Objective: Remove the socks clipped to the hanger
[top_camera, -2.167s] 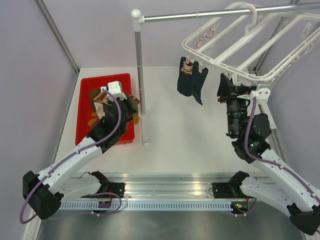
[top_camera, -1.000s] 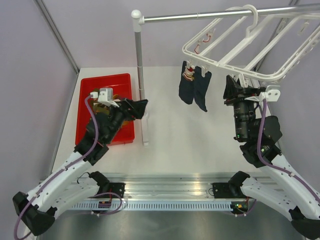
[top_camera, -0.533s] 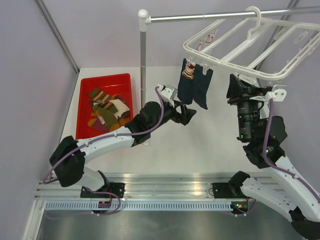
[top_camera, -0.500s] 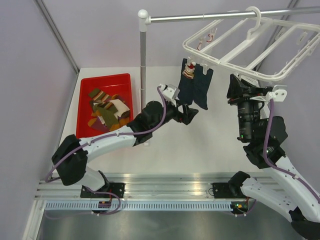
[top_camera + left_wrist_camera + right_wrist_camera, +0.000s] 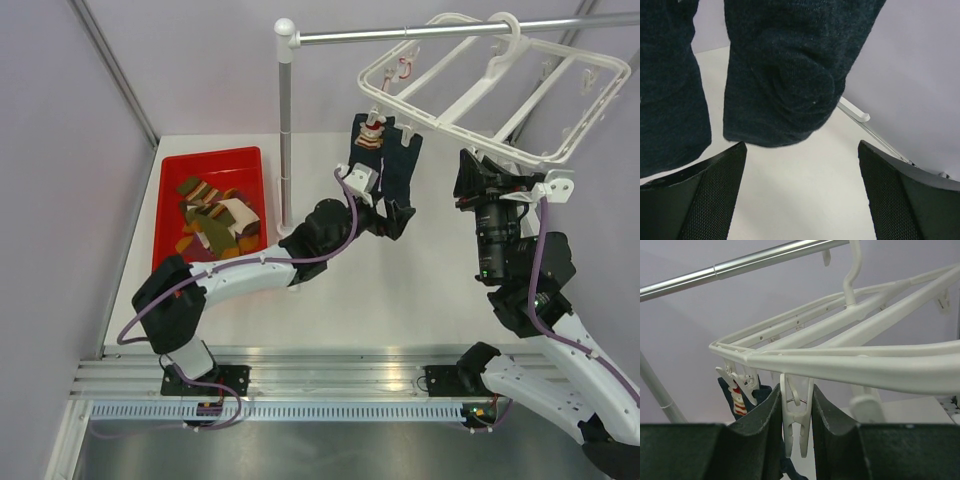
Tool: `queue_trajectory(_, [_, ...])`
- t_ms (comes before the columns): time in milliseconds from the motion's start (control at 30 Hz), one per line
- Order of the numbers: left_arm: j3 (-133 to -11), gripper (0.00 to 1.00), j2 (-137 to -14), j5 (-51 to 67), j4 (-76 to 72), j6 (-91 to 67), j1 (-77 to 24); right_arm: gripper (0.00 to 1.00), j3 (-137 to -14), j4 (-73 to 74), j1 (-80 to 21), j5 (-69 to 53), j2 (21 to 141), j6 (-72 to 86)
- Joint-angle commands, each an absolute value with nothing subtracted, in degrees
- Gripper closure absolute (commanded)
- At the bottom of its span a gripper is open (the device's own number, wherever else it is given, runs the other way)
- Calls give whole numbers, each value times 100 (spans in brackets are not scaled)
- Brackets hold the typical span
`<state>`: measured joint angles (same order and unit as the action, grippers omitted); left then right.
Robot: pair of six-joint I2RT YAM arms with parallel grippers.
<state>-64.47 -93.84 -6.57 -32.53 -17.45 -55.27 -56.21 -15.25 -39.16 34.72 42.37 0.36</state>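
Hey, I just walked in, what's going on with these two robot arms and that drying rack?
The arms are clearing the white hanger. The left gripper, wide open, sits just below the toes of a dark navy pair clipped to the hanger, not gripping them. The right gripper is closed on an empty white clip under the frame. Several socks already lie in the red tray.

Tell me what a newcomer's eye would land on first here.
The big white hanger stands out, tilted off the metal pole at upper right, with dark navy socks dangling from its near-left corner. The left claw gapes open just beneath their toes, while the right claw pinches an empty clip under the frame's near edge. At far left, a red bin holds loose socks.
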Motion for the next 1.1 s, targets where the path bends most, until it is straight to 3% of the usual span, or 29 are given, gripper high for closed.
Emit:
queue_trajectory(0, [-6873, 7, -9571, -1263, -3647, -1460, -5703, 99, -5774, -1494, -3929, 3472, 4166, 132])
queue_trajectory(133, [-7224, 8, -9852, -1836, -3656, -1292, -5880, 99, -5766, -1485, -3929, 3480, 4175, 149])
queue_trajectory(233, [-7382, 16, -9958, -2197, -3595, -1239, -5933, 99, -5757, -1468, -3929, 3463, 4166, 167])
queue_trajectory(333, [-7383, 45, -9976, -2399, -3595, -1204, -5941, 98, -5757, -1468, -3929, 3454, 4166, 158])
queue_trajectory(367, [-7357, 68, -9958, -2417, -3595, -1152, -5933, 98, -5757, -1459, -3929, 3463, 4149, 167])
queue_trajectory(467, [-7260, 97, -9862, -2479, -3568, -1125, -5933, 98, -5722, -1441, -3920, 3428, 4113, 176])
queue_trajectory(600, [-7093, 98, -9686, -2391, -3586, -1037, -5941, 98, -5625, -1441, -3929, 3428, 4087, 229])
queue_trajectory(700, [-6926, 98, -9519, -2373, -3586, -993, -5959, 88, -5590, -1397, -3929, 3375, 4069, 246])
queue_trajectory(800, [-6803, 98, -9369, -2417, -3560, -923, -5976, 49, -5502, -1389, -3920, 3191, 3999, 281])
queue_trajectory(933, [-6785, 98, -9281, -2443, -3454, -818, -6003, 31, -5239, -1380, -3920, 2778, 3684, 342])
queue_trajectory(1067, [-6803, 98, -9229, -2487, -3393, -598, -6073, 26, -4852, -1371, -3929, 2435, 3349, 536])
